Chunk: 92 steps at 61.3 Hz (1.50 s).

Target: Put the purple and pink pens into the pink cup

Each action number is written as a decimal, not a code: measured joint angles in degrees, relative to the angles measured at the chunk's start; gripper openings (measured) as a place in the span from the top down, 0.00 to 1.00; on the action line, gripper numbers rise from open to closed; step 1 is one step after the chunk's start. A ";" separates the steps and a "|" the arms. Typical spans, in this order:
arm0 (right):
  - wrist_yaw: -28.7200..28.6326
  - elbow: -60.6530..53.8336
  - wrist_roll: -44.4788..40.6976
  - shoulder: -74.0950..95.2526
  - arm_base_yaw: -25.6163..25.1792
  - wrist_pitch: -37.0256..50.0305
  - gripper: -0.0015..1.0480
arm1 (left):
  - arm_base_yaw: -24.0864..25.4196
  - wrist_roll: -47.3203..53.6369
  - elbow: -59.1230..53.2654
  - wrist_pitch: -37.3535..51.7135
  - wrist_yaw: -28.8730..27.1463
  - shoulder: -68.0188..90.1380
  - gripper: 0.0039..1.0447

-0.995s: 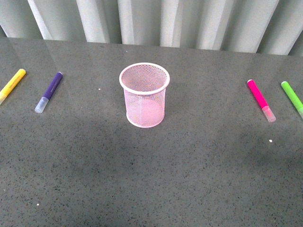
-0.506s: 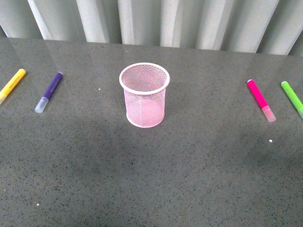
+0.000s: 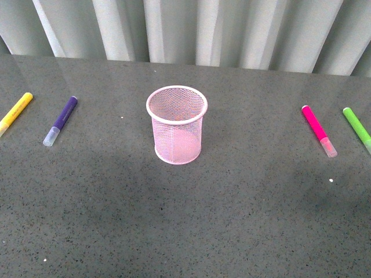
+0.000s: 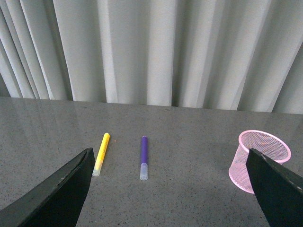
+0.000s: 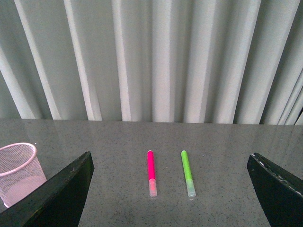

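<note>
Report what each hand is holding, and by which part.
Nothing is held. The left hand and right hand are open and empty; the purple pen and pink pen lie on the table.

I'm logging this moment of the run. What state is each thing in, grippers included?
pink cup: upright, empty.
purple pen: lying flat, capped, outside the cup.
pink pen: lying flat, capped, outside the cup.
yellow marker: lying flat.
green marker: lying flat.
left gripper: open, holding nothing.
right gripper: open, holding nothing.
</note>
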 joint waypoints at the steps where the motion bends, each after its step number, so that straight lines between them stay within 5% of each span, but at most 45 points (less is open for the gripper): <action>1: 0.02 0.00 0.00 0.00 0.00 0.00 0.07 | 0.00 0.00 0.00 0.00 0.00 0.00 0.06; 14: 0.00 0.00 0.00 0.00 0.00 0.00 0.07 | 0.00 0.00 0.00 0.00 0.00 0.00 0.06; 23: 0.00 0.00 0.00 -0.02 0.00 0.00 0.07 | 2.23 -7.65 5.16 -8.90 -7.78 14.60 0.06; 31: 0.02 0.00 0.00 0.00 0.00 0.00 0.07 | 4.57 -9.33 8.04 -7.34 -5.81 27.56 0.06; 53: 0.02 0.00 0.00 -0.02 0.00 0.00 0.07 | -0.09 -5.79 32.92 -7.04 -2.51 66.14 0.06; 92: 0.02 0.00 0.02 -0.02 0.00 0.00 0.07 | -2.47 0.04 60.96 -13.53 -2.12 103.86 0.06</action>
